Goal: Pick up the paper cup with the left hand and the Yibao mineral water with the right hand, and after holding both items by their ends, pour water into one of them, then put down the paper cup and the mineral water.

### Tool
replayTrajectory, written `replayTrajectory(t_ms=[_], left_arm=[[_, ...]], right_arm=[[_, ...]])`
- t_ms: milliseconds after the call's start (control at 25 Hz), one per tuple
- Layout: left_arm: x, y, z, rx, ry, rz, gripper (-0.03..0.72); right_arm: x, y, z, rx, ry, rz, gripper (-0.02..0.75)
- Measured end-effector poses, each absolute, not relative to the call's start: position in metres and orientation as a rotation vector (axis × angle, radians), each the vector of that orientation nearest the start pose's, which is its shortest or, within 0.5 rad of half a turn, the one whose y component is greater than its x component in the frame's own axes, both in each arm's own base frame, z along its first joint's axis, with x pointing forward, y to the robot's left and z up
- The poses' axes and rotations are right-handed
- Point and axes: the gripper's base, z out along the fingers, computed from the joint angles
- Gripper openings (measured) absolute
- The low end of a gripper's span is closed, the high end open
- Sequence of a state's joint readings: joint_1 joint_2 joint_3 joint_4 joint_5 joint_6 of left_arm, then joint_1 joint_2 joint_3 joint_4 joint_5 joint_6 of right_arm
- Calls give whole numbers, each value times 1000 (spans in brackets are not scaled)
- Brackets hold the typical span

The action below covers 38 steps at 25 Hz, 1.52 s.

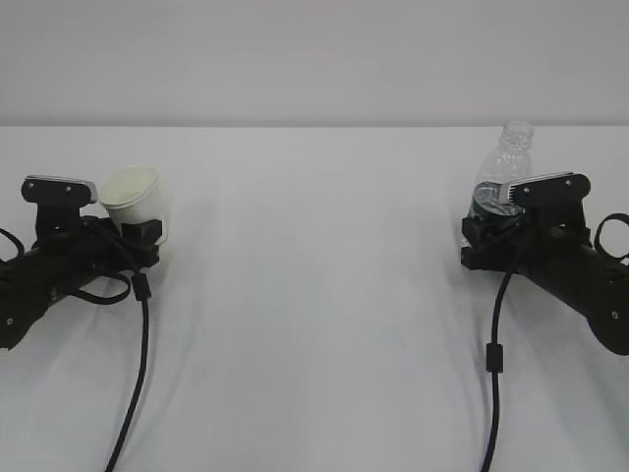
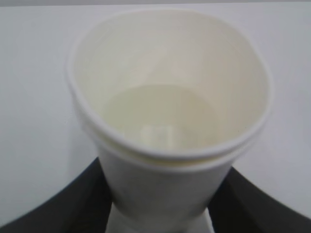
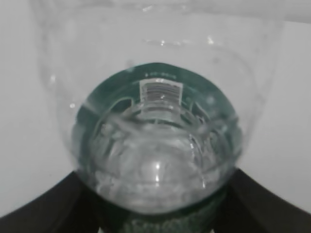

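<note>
The left pincer grasps the paper cup low down, its mouth tilted. Well right of the cup, the right pincer grasps the Yibao mineral water, its long axis near upright, and the next step is likely opening both pincers to release the bottle and the cup where they stand.

Both arms low, left gripper and right gripper apparently clamped (fingertips obscured).

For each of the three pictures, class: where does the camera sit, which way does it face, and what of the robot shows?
Exterior: faces both arms across the white table; left gripper holds the paper cup, right gripper the bottle.
Left wrist: behind the cup, looking into it; dark fingers show.
Right wrist: behind the bottle; dark fingers show.
Shared: cup and bottle each appear twice.
</note>
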State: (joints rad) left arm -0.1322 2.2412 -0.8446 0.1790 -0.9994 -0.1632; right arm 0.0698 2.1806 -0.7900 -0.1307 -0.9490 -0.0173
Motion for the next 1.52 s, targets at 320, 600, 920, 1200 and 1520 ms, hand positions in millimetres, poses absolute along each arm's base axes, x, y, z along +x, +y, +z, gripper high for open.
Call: replayTrajectory(t_ms=[320, 600, 920, 1200, 1520], left_arm=[[372, -63, 55, 168, 1896, -272, 432], [372, -63, 54, 178, 1907, -263, 519], [372, -62, 60, 204, 1942, -239, 547], [372, -62, 81, 217, 1948, -223, 550], [346, -58, 92, 218, 1974, -223, 552]], right_arm=[[365, 35, 61, -209, 1918, 98, 484], [365, 35, 59, -176, 1934, 120, 578], [363, 37, 57, -183, 1958, 147, 594], [357, 38, 67, -219, 1965, 153, 594], [347, 38, 99, -235, 1927, 147, 595]])
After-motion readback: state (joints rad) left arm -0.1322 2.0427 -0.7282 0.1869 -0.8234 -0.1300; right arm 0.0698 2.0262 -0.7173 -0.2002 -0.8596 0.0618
